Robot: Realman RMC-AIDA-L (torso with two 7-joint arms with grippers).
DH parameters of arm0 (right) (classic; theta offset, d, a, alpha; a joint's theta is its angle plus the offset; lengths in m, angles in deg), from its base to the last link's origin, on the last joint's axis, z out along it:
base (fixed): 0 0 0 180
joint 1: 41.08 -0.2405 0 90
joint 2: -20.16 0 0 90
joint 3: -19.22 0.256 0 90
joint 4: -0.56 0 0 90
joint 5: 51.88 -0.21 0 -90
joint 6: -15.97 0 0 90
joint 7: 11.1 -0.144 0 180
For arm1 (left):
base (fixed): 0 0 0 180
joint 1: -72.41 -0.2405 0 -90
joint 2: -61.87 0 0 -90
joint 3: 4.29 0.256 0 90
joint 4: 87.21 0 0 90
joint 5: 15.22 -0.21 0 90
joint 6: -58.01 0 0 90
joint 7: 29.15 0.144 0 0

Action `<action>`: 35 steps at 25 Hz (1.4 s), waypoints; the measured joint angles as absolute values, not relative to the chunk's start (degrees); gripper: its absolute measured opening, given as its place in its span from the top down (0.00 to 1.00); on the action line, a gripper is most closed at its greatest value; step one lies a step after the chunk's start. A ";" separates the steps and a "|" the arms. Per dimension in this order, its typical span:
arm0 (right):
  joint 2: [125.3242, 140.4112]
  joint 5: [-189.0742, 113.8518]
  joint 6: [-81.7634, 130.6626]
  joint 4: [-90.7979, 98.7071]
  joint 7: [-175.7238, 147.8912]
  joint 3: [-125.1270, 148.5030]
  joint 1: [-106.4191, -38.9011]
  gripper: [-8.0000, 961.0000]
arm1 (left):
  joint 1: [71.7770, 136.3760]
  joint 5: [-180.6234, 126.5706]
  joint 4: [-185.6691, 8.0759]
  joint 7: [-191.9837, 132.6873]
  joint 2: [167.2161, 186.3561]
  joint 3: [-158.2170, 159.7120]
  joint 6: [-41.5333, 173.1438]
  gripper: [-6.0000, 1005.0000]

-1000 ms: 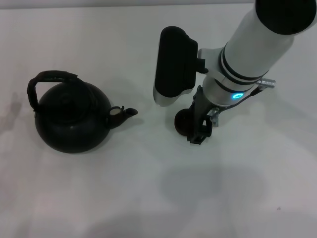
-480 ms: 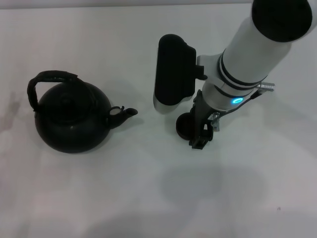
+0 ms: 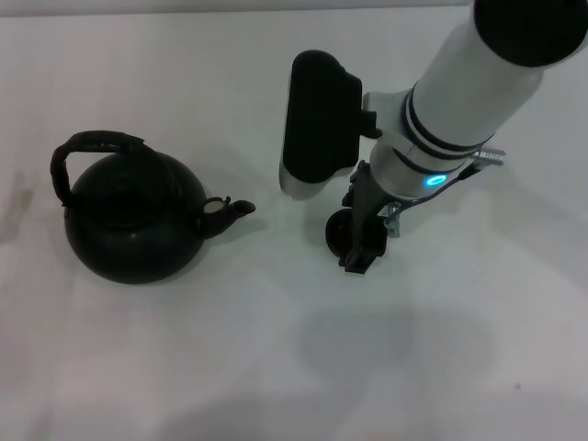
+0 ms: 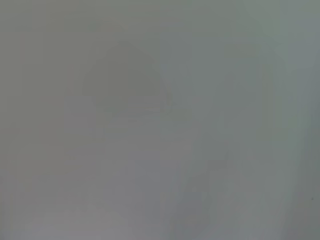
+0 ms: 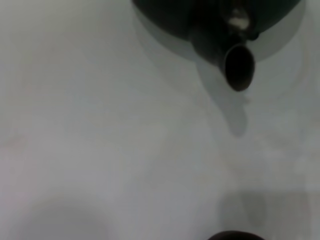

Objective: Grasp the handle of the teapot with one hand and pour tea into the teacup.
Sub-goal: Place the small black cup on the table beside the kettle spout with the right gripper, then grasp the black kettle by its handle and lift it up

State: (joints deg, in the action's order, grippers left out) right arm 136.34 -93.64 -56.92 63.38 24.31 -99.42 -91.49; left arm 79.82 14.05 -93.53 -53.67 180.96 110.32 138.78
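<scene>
Where things lie: while the right tool (image 3: pixel 358 246) sits low at the teacup (image 3: pixel 338 230), the teapot (image 3: pixel 133 216) stands well apart toward the robot's left.
Grip: cannot tell.
Spout (image 5: pixel 239 65): aims at the cup.
Handle (image 3: pixel 87 152): rough black arch, untouched.
Surfaces: matte black pot; plain white tabletop (image 3: pixel 276 349).
Left arm: unseen.

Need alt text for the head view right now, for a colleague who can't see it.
The right arm's tool is down at the small dark teacup, partly hiding it. The black teapot stands apart to the left, untouched, spout toward the cup, on a white table.
</scene>
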 joint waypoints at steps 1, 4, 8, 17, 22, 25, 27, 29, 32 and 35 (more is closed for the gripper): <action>136.35 -93.66 -56.91 63.47 24.37 -99.09 -91.39 0.12 | 79.76 14.10 -93.53 -53.67 180.96 110.32 138.78 0.13; 136.35 -93.79 -56.94 63.58 24.49 -97.87 -91.17 0.12 | 79.65 14.20 -93.53 -53.67 180.96 110.32 138.78 0.13; 136.15 -96.11 -57.30 65.75 26.59 -93.73 -88.65 0.12 | 79.50 14.24 -93.53 -53.67 180.96 110.32 138.79 0.13; 135.74 -98.65 -59.84 70.68 36.45 -72.79 -77.58 0.12 | 79.35 14.23 -93.54 -53.67 180.90 110.32 138.84 0.13; 135.71 -106.11 -57.41 68.74 44.76 -60.47 -72.06 0.12 | 79.58 14.23 -93.53 -53.67 180.88 110.32 138.89 0.13; 135.59 -117.25 -53.87 63.42 53.03 -51.28 -68.61 0.12 | 79.69 14.23 -93.53 -53.67 180.87 110.32 138.87 0.13; 135.52 -128.21 -52.57 56.09 61.26 -45.38 -67.12 0.12 | 79.77 14.23 -93.54 -53.61 180.87 110.32 138.87 0.13; 135.47 -141.40 -52.26 45.53 72.13 -39.50 -66.44 0.12 | 79.79 14.22 -93.53 -53.45 180.88 110.32 138.88 0.13; 135.43 -153.64 -52.22 31.93 86.46 -31.49 -66.25 0.12 | 79.81 14.16 -93.54 -53.37 180.94 110.36 139.00 0.13; 135.68 -164.85 -54.23 19.39 105.83 -23.34 -66.06 0.12 | 79.85 14.07 -93.53 -53.39 180.93 110.42 139.07 0.13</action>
